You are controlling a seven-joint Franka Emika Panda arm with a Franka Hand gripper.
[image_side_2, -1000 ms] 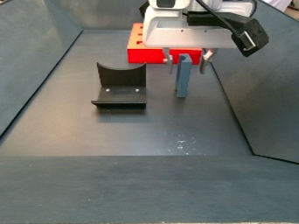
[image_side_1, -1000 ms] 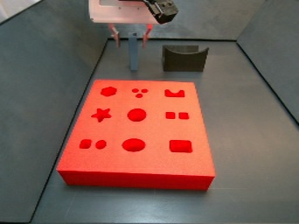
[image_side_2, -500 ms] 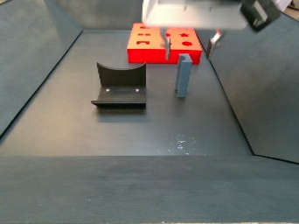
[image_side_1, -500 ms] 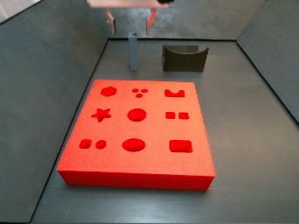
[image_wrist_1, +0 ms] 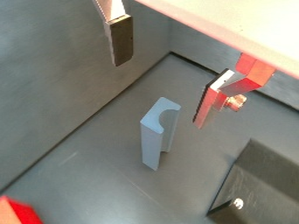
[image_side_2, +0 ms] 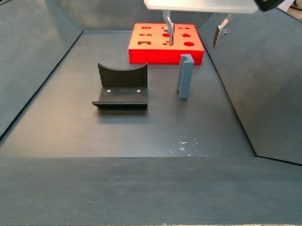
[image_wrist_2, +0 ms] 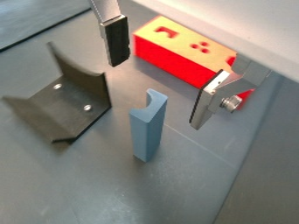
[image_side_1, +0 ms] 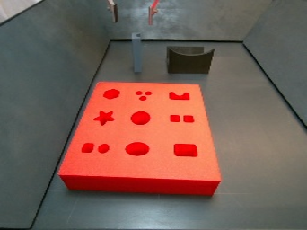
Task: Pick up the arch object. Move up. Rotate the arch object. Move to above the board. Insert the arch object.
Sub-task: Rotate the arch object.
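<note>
The gripper [image_wrist_1: 163, 68] hangs high up over the far end of the table [image_side_2: 141, 141]. Its jaws are wide apart and hold nothing. The arch object [image_wrist_1: 158, 133] stands upright on the table, right under the gap between the jaws and well below them. No finger touches it. Its curved notch runs down one side.

In both wrist views the two fingers [image_wrist_2: 114, 39] show with the arch object [image_wrist_2: 146, 125] standing low between them. In one side view only the finger tips [image_side_2: 170, 31] poke in at the top edge; in the other the gripper's body shows too.

A side view shows the whole board [image_side_1: 142, 137] with its star, round and square holes. In a wrist view only one end of the board [image_wrist_2: 184, 54] shows. The fixture [image_side_2: 119, 86] stands beside the arch object [image_side_2: 186, 76].
</note>
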